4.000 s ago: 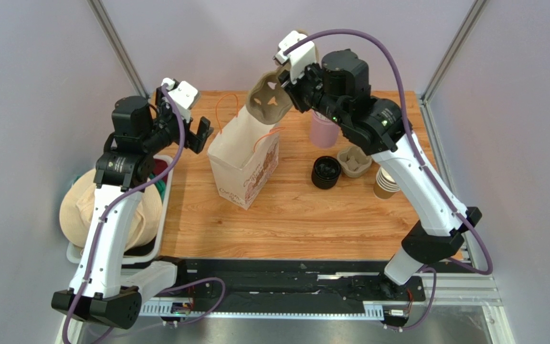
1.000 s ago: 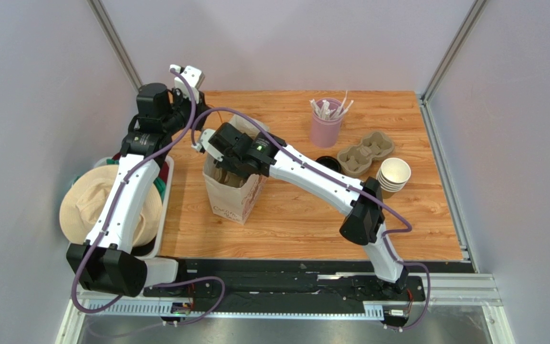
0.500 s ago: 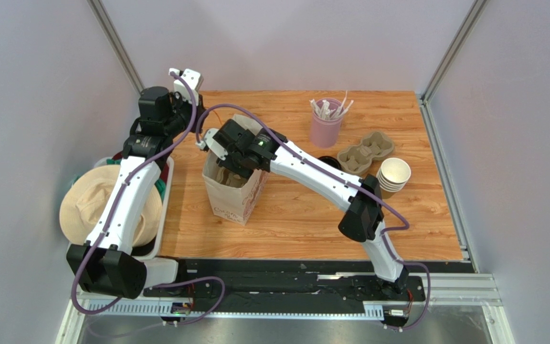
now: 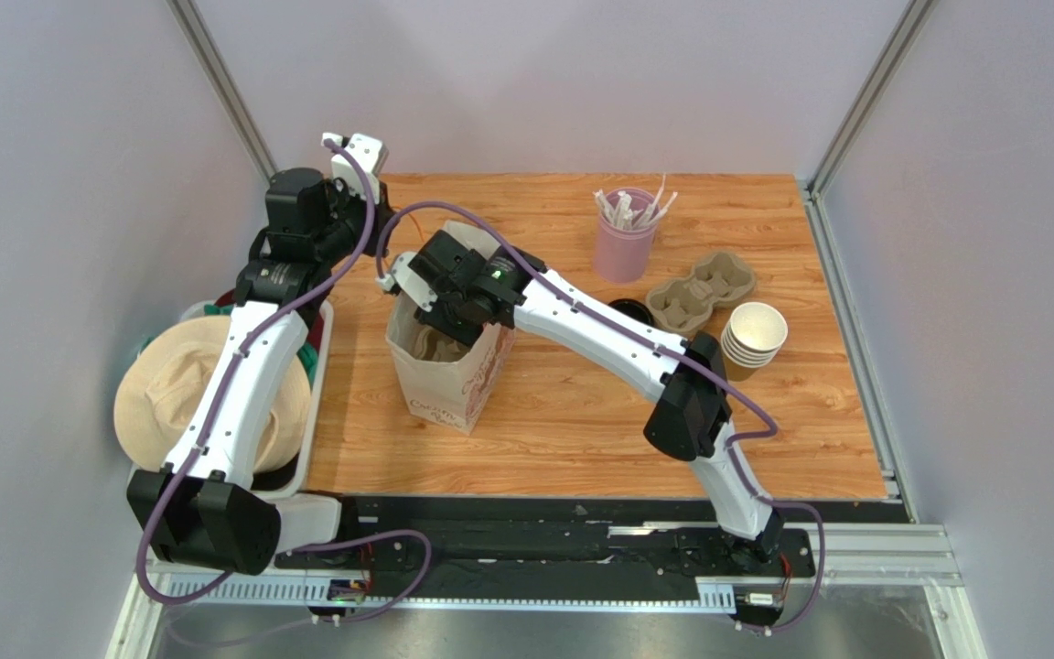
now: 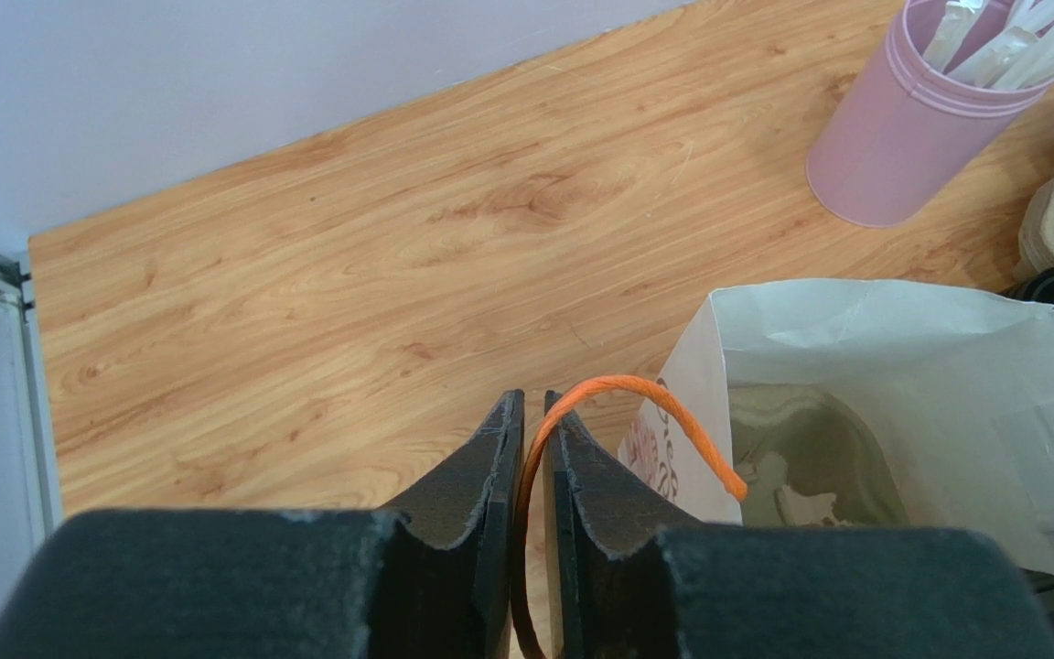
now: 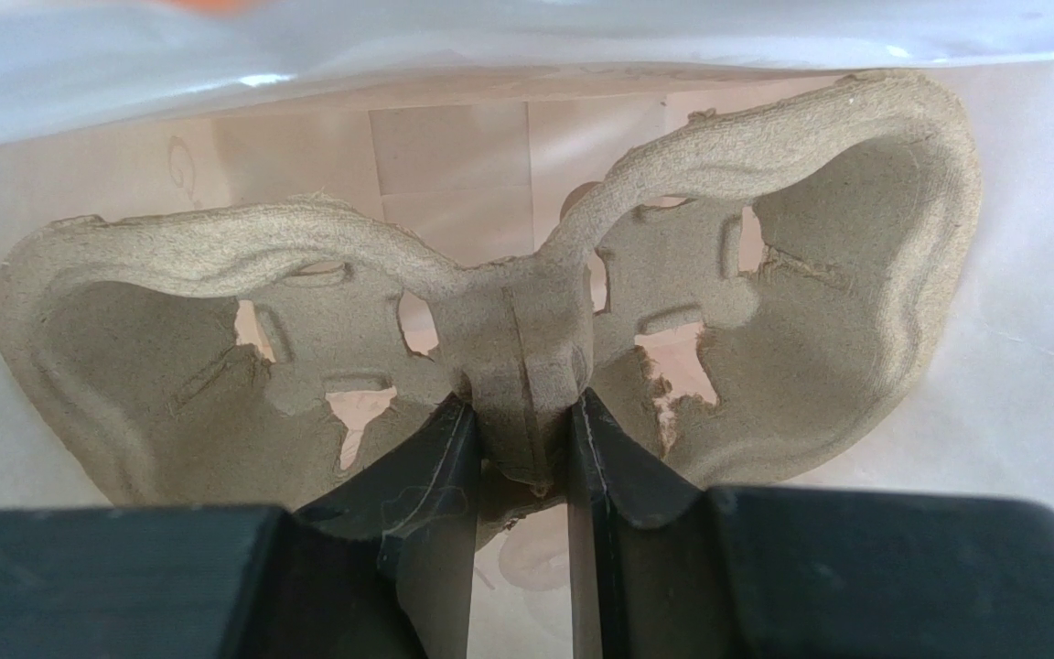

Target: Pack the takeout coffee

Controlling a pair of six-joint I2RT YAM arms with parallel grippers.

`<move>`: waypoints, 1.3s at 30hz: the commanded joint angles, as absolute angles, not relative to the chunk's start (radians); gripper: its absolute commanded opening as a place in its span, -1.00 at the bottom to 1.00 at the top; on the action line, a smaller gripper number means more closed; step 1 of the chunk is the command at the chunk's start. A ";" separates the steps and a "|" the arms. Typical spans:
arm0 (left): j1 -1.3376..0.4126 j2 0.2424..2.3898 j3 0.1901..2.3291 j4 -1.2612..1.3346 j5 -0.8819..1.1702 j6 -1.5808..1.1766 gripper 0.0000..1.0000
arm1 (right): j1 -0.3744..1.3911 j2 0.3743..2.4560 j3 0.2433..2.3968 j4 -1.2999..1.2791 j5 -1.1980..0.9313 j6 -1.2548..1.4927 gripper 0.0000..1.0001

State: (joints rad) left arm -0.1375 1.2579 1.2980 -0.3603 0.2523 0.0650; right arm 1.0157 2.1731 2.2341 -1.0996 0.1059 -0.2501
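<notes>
Currently a stack of black lids is seen standing on the table (image 4: 560, 426), outside the paper bag (image 4: 447, 387). It is placed between the bag and a pulp cup carrier (image 4: 695, 293) lying on the wood, on the arms' side of the pink cup of white sticks (image 4: 625, 236). Only its round black top is shown from above, and part of that is covered by the right arm. In the left wrist view just a black sliver is caught at the right edge, past the bag.

The right gripper (image 6: 520, 442) is lowered into the bag's open mouth and is clamped on the centre ridge of a second carrier (image 6: 780, 316). That one is grey-brown moulded pulp with two cup wells, seen against the bag's white inner wall.

The left gripper (image 5: 530, 419) is closed on the bag's orange handle (image 5: 636, 391). The cord is pinched between the two black fingers (image 5: 471, 474) and loops out toward the bag rim.

A nested stack of brown cups (image 4: 751, 337) is set just right of the carrier on the wood. A tray (image 4: 313, 426) with a tan hat (image 4: 162, 398) is parked off the table's left edge.
</notes>
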 commanded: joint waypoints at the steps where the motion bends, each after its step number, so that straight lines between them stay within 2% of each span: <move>1: -0.138 1.223 1.295 -0.322 0.255 0.045 -0.62 | 1.009 2.181 2.253 -1.108 0.069 -0.241 -0.52; 17: -0.138 1.221 1.289 -0.324 0.259 0.045 -0.63 | 1.005 2.210 2.256 -1.111 0.041 -0.239 -0.52; 22: -0.138 1.224 1.287 -0.325 0.262 0.045 -0.57 | 1.005 2.209 2.269 -1.115 0.046 -0.244 -0.42; 25: -0.138 1.229 1.287 -0.322 0.267 0.045 -0.55 | 1.005 2.203 2.273 -1.117 0.058 -0.253 -0.28; 28: -0.138 1.232 1.289 -0.321 0.271 0.041 -0.54 | 1.005 2.198 2.279 -1.118 0.066 -0.259 0.03; 33: -0.138 1.236 1.292 -0.319 0.273 0.035 -0.53 | 1.006 2.191 2.281 -1.118 0.072 -0.262 0.16; 34: -0.138 1.238 1.292 -0.321 0.278 0.037 -0.53 | 1.005 2.189 2.280 -1.118 0.072 -0.264 0.28; 39: -0.138 1.239 1.292 -0.321 0.278 0.035 -0.53 | 1.005 2.164 2.295 -1.112 0.084 -0.276 0.53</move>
